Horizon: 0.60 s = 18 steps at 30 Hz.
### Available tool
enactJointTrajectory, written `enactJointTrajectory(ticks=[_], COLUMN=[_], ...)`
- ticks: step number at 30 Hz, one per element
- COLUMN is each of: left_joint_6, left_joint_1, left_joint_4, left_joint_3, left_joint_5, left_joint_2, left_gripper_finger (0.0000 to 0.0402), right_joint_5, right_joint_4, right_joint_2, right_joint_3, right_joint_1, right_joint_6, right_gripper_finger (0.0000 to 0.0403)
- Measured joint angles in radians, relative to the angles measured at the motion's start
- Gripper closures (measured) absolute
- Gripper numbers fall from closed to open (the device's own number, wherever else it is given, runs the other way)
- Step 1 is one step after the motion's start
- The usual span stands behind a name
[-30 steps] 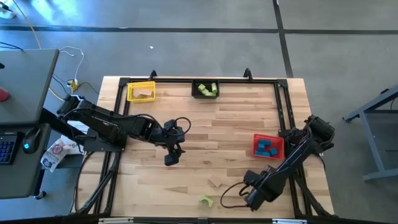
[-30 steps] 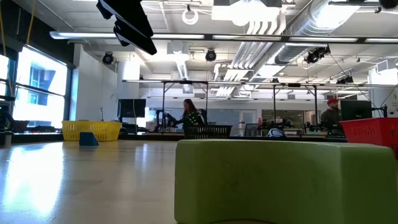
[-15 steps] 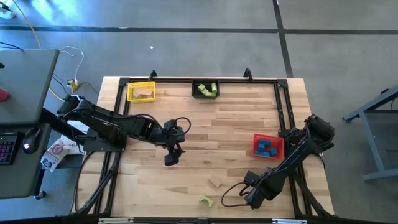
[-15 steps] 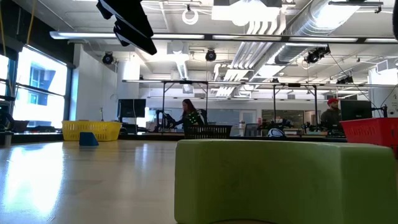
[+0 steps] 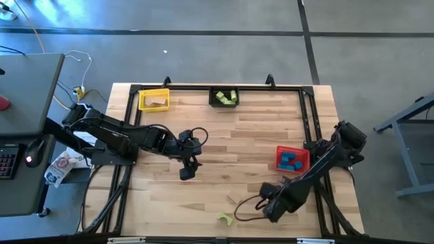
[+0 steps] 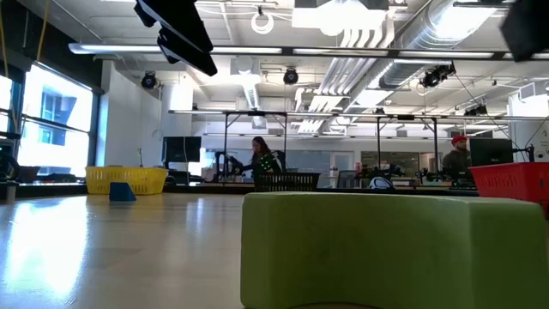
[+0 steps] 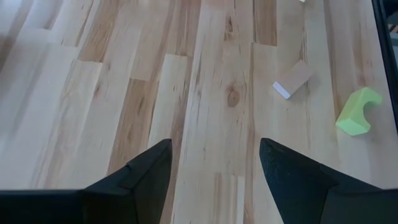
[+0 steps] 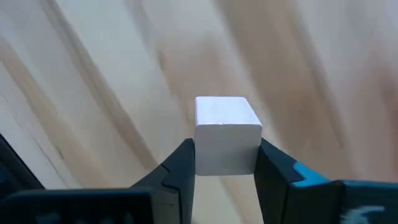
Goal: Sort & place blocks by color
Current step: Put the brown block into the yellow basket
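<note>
Right fingers [image 8: 225, 163] clamp a tan block [image 8: 227, 134] at the table's near edge; left fingers [image 7: 214, 165] gape, empty.

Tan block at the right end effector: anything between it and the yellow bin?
Nothing visible on the table does. The right end effector brackets the tan block near the front edge. The yellow bin sits at the back left. The left end effector hangs over the middle of the table, close to the direct line.
</note>
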Motion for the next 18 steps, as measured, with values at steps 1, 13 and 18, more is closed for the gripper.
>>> enactJointTrajectory(ticks=[1,13,18], left_joint_6=[0.011,0.236,0.368], left_joint_1=[0.0,0.0,0.0], left_joint_4=[0.001,0.056,0.125], left_joint_3=[0.0,0.0,0.0], left_joint_5=[0.0,-0.166,-0.236], left_joint_2=[0.0,0.0,0.0], left_gripper_finger=[0.0174,0.0174,0.0174], right_joint_5=[0.028,0.387,0.384], right_joint_4=[0.0,0.052,0.169], right_joint_2=[-0.016,-0.249,-0.306], right_joint_3=[0.0,0.001,0.001], right_joint_1=[-0.01,-0.148,-0.225], right_joint_6=[-0.013,-0.179,-0.327], right_gripper_finger=[0.0303,0.0303,0.0303])
